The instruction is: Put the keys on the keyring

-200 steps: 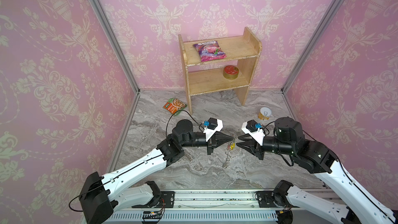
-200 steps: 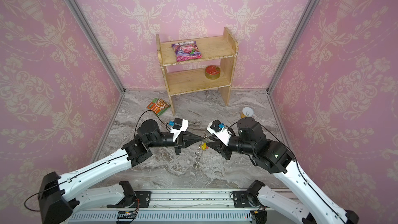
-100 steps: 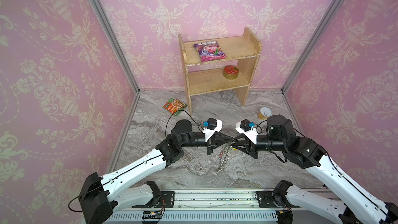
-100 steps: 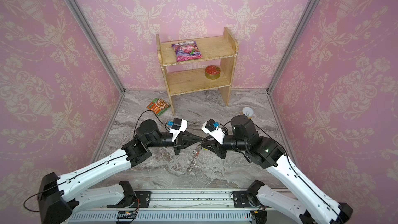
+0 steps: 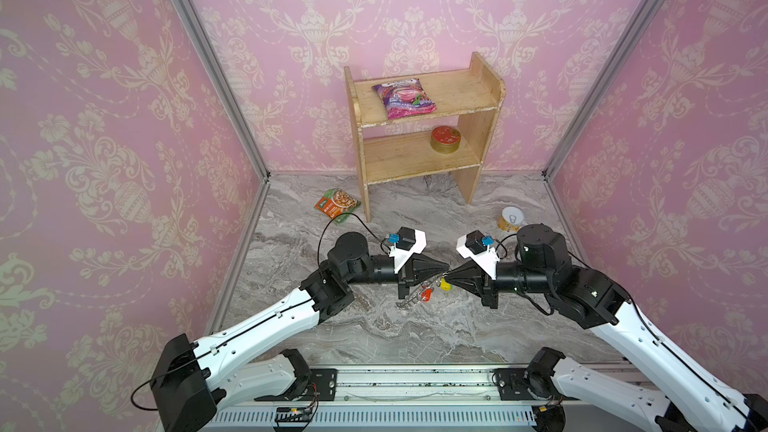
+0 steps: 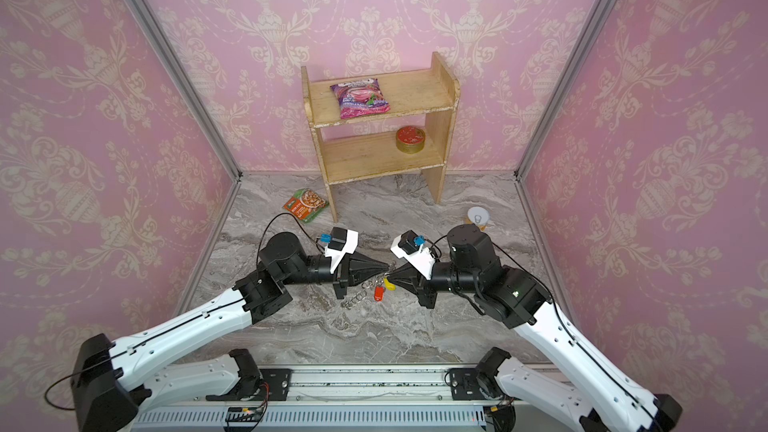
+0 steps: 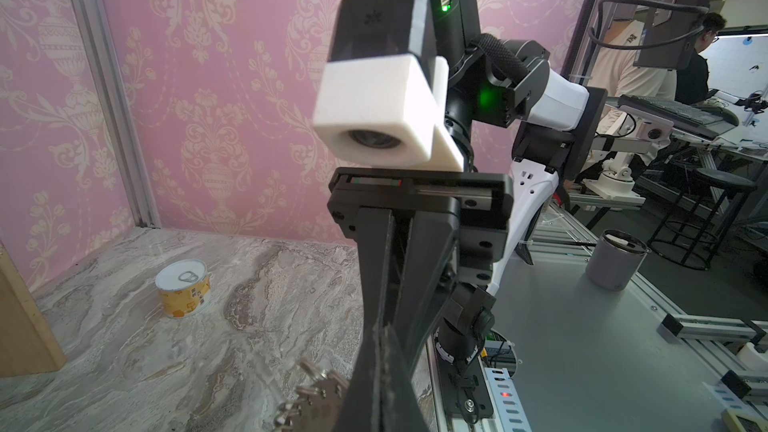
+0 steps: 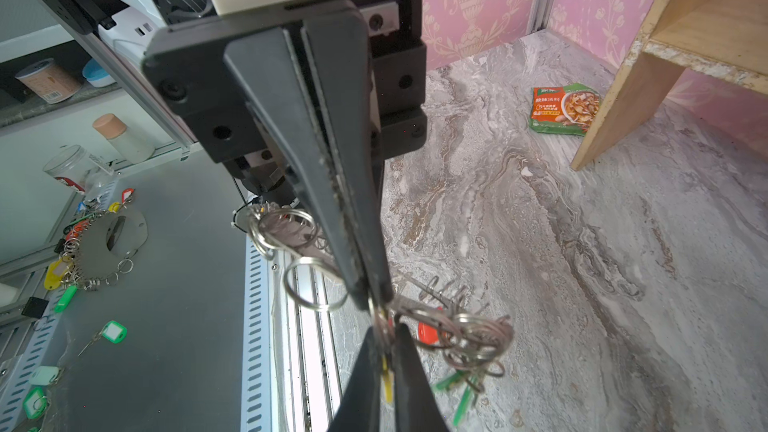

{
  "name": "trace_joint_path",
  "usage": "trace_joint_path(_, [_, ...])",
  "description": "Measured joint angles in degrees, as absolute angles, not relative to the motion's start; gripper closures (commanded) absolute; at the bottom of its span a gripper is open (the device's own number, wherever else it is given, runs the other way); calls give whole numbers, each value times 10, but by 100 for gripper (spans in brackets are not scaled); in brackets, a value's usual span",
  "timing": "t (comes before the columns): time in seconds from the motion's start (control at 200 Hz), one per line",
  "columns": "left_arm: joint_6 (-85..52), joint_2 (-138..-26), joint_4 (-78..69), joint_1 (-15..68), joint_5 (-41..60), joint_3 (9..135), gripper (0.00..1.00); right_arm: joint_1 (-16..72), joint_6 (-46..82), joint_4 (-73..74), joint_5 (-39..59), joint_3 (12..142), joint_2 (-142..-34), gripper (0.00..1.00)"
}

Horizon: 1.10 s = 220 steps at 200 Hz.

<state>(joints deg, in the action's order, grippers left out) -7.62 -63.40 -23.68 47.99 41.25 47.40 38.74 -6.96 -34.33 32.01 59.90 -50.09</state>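
Marbled bench [image 5: 374, 338] runs under everything; above its middle the left gripper [image 5: 444, 273] and right gripper [image 5: 454, 278] meet tip to tip. My worry is that both tips crowd one small wire loop, so a pull by either arm could slip it and drop the bunch. The left fingers [image 8: 291, 126] are clamped shut on the keyring [image 5: 411, 301], which hangs just below and left of them. The right fingers [image 8: 415, 401] stand a slit apart, with the yellow tag [image 8: 387, 380] of the keys [image 5: 425, 293] between them; whether they pinch it I cannot tell. Beyond, the shelf [image 5: 415, 160] stands well apart.

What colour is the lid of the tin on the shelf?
Red, on a gold tin; clearest in a top view.
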Motion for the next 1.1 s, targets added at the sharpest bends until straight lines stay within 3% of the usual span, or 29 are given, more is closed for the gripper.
trace_joint_path(0.34, [-91, -633, -292, 477, 411, 474, 100, 387, -63, -334, 323, 585, -499, 78])
trace_joint_path(1.101, [-106, -629, -321, 477, 411, 464, 100, 387, -57, -289, 316, 580, -487, 83])
